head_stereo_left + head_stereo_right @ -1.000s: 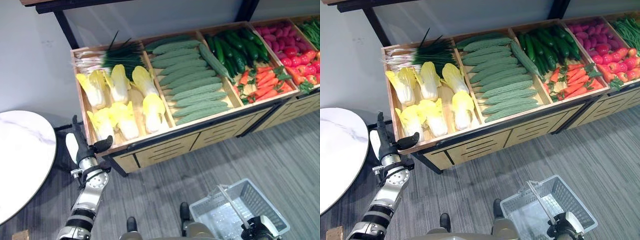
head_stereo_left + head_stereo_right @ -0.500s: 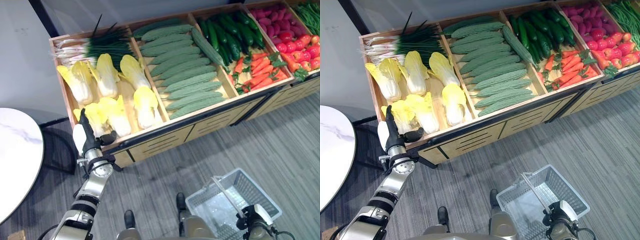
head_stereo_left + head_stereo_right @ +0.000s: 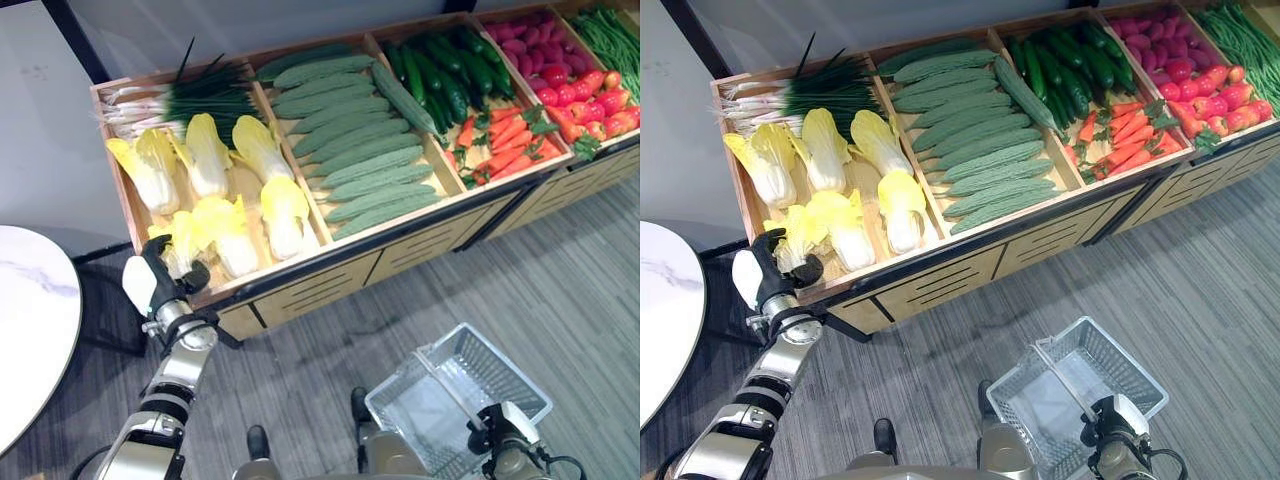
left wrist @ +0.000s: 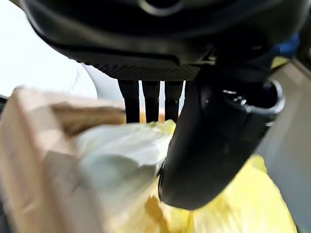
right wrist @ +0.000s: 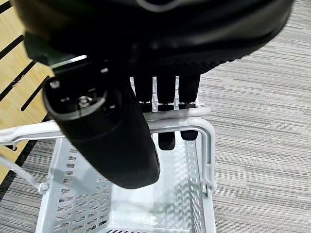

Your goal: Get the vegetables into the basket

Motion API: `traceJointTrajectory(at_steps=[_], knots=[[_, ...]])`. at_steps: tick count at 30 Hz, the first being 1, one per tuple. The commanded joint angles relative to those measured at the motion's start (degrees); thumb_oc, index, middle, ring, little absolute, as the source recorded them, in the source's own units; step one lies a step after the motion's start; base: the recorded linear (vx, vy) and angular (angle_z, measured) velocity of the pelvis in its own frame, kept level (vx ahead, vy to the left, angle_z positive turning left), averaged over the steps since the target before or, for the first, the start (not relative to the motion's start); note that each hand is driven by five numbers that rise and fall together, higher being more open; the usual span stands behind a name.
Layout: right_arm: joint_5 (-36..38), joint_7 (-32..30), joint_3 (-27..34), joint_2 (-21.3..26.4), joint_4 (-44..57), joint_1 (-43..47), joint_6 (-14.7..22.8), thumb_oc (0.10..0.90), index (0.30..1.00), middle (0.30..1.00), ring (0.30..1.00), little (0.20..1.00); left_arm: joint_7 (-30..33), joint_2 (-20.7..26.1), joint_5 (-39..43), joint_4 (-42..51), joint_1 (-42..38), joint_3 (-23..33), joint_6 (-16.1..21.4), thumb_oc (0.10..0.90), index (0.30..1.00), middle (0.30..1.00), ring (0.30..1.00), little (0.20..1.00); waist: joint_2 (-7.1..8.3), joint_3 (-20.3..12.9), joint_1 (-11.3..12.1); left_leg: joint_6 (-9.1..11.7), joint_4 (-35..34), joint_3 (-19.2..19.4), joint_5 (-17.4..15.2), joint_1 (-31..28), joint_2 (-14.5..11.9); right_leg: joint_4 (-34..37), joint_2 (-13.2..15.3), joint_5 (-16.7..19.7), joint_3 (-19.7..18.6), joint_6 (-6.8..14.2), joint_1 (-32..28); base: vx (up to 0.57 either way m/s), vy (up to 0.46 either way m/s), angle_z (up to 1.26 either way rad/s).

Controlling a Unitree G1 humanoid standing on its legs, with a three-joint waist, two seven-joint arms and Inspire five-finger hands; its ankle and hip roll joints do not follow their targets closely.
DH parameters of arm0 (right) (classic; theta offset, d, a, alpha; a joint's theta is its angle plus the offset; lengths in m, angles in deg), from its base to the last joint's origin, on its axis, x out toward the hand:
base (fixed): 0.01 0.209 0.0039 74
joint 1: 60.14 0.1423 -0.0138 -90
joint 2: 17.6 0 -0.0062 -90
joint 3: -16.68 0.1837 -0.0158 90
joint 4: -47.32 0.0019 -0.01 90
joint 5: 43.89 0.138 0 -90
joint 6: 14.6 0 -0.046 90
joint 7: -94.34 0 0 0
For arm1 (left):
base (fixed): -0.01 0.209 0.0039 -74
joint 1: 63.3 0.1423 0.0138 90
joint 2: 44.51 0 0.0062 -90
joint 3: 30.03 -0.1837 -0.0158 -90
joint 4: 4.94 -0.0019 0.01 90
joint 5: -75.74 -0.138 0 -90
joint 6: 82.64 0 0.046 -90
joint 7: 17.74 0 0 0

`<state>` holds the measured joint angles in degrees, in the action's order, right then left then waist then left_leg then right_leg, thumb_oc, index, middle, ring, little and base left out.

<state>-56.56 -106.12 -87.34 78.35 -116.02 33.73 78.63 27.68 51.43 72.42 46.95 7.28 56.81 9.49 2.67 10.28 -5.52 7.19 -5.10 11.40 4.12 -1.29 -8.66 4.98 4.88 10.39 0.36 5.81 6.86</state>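
Left hand (image 3: 160, 283) closes on crate (image 3: 118, 175) cabbage (image 3: 178, 243); right hand (image 5: 146, 92) grips empty basket (image 3: 455, 400) handle (image 5: 97, 126).

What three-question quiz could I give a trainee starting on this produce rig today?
1. True or false: the basket holds vegetables.
2. What is the left hand closing on? A) a cabbage B) a carrot C) a cucumber
3. What does the right hand hold?

Key:
1. False; the basket shows nothing inside.
2. A, the cabbage at the front corner of the wooden stand.
3. The basket's handle.
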Motion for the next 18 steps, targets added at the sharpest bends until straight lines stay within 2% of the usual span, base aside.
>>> traceJointTrajectory(at_steps=[1,8,13,18], knots=[[-1.1,-2.3,-1.9,1.0,-0.6,0.3,-0.5,0.4,0.3,0.3,0.3,0.3,1.9,1.9,0.0,-0.7,-3.1,-0.4,1.5,0.4,0.3,0.3,0.3,0.3,2.57,-2.4,0.2,-0.4,0.1,-3.5,-2.7,0.2,0.0,-0.2,4.2,-3.0,0.2,5.1,-1.4,0.0,0.0,0.0],[-1.2,-1.7,-1.0,1.4,0.1,-0.6,-0.8,0.4,0.3,0.3,0.3,0.3,3.8,2.6,0.7,9.2,-2.1,3.9,2.6,0.4,0.3,0.3,0.3,0.3,2.6,-2.9,0.4,-0.3,0.1,-3.6,-2.9,-0.4,0.0,-0.1,4.2,-3.1,0.5,5.1,-2.2,0.0,0.0,0.0],[-1.2,-1.1,-1.0,1.2,0.3,-1.0,-0.6,0.4,0.3,0.3,0.3,0.3,4.7,3.1,-0.8,12.6,-2.3,5.2,2.4,0.4,0.3,0.3,0.3,0.3,2.66,-3.1,0.5,-0.2,0.1,-3.4,-2.8,-0.4,-0.1,0.0,4.3,-2.9,0.7,5.2,-2.3,0.0,0.0,0.0],[-1.3,-0.8,-1.4,0.9,0.8,-1.5,-0.1,0.4,0.3,0.3,0.3,0.3,5.6,3.0,-2.2,18.9,-2.3,6.2,4.0,0.4,0.3,0.3,0.3,0.3,2.77,-3.5,0.4,-0.2,0.1,-3.4,-3.0,-0.6,-0.1,0.0,4.3,-3.0,0.8,5.3,-2.6,0.0,0.0,0.0]])
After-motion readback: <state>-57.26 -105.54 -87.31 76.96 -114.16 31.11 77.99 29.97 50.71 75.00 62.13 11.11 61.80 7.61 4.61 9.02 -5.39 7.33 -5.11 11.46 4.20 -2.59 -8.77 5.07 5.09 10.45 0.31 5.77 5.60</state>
